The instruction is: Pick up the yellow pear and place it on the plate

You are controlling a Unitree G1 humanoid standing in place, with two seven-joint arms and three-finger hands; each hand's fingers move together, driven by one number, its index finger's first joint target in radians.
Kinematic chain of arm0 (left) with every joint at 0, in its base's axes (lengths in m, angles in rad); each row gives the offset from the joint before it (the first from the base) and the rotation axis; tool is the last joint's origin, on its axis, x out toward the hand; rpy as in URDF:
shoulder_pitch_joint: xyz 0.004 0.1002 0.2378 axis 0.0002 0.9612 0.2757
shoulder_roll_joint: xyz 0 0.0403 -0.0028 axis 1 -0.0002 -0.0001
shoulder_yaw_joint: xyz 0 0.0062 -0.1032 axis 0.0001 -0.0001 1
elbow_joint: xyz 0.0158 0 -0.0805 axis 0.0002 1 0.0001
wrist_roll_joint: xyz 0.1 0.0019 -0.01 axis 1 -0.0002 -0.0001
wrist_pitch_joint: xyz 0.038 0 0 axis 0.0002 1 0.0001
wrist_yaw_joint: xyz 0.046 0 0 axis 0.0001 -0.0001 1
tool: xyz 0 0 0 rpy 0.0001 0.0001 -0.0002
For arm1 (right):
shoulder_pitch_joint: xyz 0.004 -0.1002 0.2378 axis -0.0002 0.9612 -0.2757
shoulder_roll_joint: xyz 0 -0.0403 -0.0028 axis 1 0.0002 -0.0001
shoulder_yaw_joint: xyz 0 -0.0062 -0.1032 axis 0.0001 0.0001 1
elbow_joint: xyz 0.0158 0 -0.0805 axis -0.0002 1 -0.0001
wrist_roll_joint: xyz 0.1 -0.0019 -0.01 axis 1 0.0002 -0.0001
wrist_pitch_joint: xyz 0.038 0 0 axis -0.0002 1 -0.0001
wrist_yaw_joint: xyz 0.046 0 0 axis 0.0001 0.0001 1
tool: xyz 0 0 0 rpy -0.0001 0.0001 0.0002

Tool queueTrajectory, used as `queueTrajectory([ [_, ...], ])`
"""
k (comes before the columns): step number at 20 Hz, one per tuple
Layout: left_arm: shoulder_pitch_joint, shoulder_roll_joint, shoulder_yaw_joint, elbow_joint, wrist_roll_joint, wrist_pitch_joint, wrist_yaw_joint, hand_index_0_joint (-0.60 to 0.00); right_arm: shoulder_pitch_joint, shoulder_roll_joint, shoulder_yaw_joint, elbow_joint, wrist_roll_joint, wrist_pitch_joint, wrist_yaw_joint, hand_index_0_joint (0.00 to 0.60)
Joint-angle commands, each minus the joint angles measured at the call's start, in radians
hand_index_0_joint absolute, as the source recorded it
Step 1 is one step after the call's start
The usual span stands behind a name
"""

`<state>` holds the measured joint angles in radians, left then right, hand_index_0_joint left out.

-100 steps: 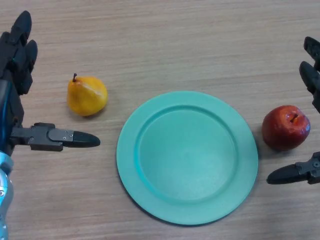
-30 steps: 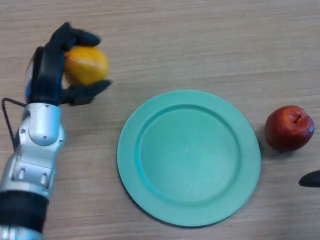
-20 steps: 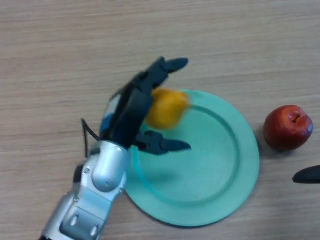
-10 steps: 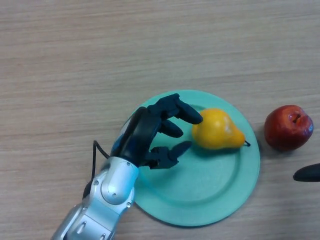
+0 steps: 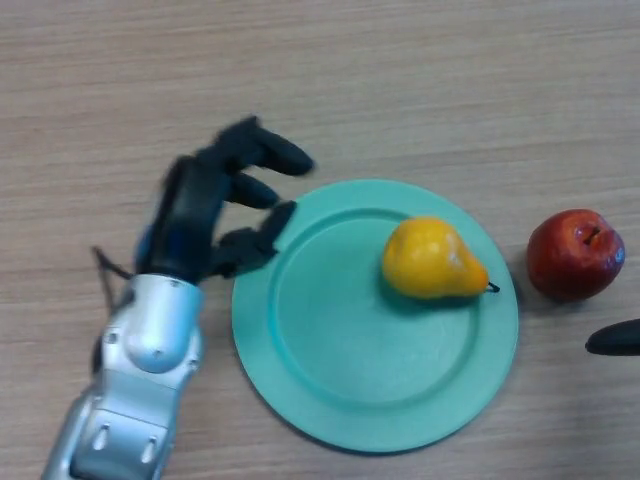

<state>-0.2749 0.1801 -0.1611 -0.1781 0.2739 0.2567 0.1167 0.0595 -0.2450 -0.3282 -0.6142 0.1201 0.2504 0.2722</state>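
**Pear on the plate, left hand free of it**

Pear (image 5: pixel 434 260) aside, start at the left hand (image 5: pixel 215 205): its fingers are curled closed and hold nothing, hovering at the plate's (image 5: pixel 330 395) left rim, apart from the fruit. The yellow pear lies on its side in the plate's right half, stem toward a red apple (image 5: pixel 575 254) on the surface (image 5: pixel 400 90) just beyond. The right hand (image 5: pixel 614 340) barely shows at the right edge; its state cannot be told. The placing looks done.

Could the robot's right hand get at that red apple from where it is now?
Probably yes. Only a fingertip of the right hand shows at the edge, just below the red apple, with bare table between them. The plate and yellow pear lie off to the apple's side.
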Motion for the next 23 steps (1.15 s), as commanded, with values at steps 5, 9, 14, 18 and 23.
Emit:
queueTrajectory([
  [5, 0.031, 0.087, 0.254, -0.127, -0.252, -0.322, -0.121, 0.0, -0.042, -0.044, 0.02, -0.002, -0.023, -0.185, -0.037, 0.0],
  [9, 0.089, 0.116, 0.317, -0.19, -0.369, -0.273, -0.137, 0.0, -0.051, -0.046, 0.044, 0.009, -0.003, -0.181, -0.03, 0.0],
  [14, 0.097, 0.139, 0.378, -0.246, -0.509, -0.174, -0.131, 0.0, -0.051, -0.047, 0.046, 0.0, 0.022, -0.155, -0.007, 0.0],
  [18, 0.107, 0.152, 0.392, -0.273, -0.54, -0.145, -0.124, 0.0, -0.045, -0.045, 0.05, 0.002, 0.023, -0.153, 0.004, 0.0],
  [23, 0.11, 0.155, 0.395, -0.26, -0.496, -0.142, -0.154, 0.0, -0.042, -0.043, 0.062, -0.004, 0.011, -0.14, 0.017, 0.0],
])
